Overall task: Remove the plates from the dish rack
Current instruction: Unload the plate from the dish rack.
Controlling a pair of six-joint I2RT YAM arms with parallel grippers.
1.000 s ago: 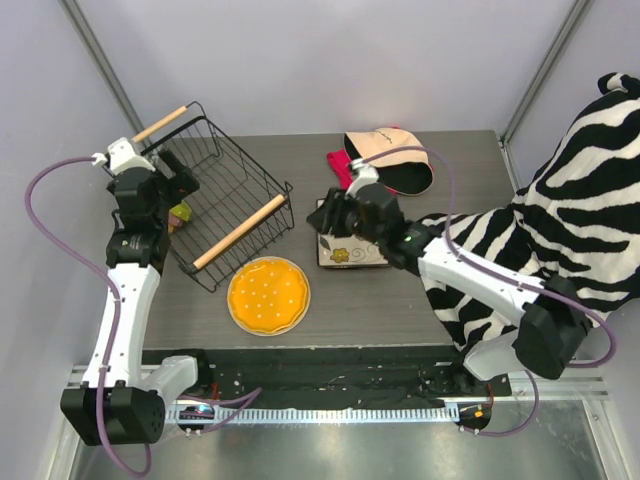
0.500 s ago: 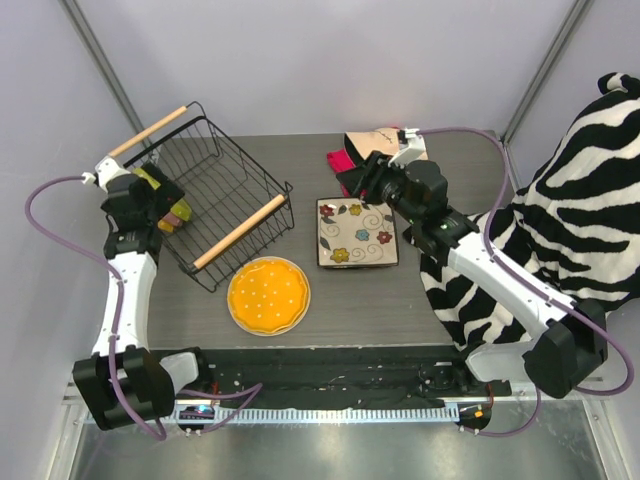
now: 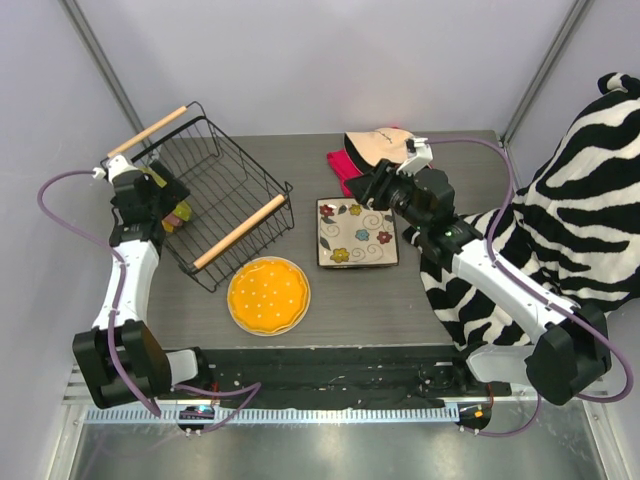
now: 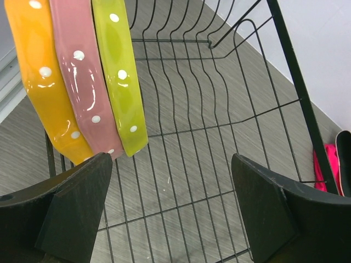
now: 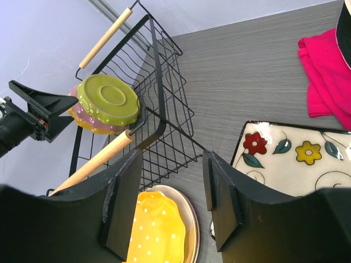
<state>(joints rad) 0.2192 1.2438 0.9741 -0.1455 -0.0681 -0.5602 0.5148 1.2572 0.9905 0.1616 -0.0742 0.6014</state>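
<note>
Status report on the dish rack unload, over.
Left hand open, facing three upright plates in the dish rack. Right hand open, empty, near the square plate. Nothing blocking the plates.

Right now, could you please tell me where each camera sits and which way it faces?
Top external: above and behind the robot, looking down on the table; left pincer by the dish rack, right pincer beyond the square plate.
Left wrist: on the left arm, looking into the rack at the orange plate, pink plate and green plate on edge; its open pincer's left finger is nearest them.
Right wrist: on the right arm, facing leftward toward the rack; its open pincer shows.
Shared: both wrist views show the green plate.
</note>
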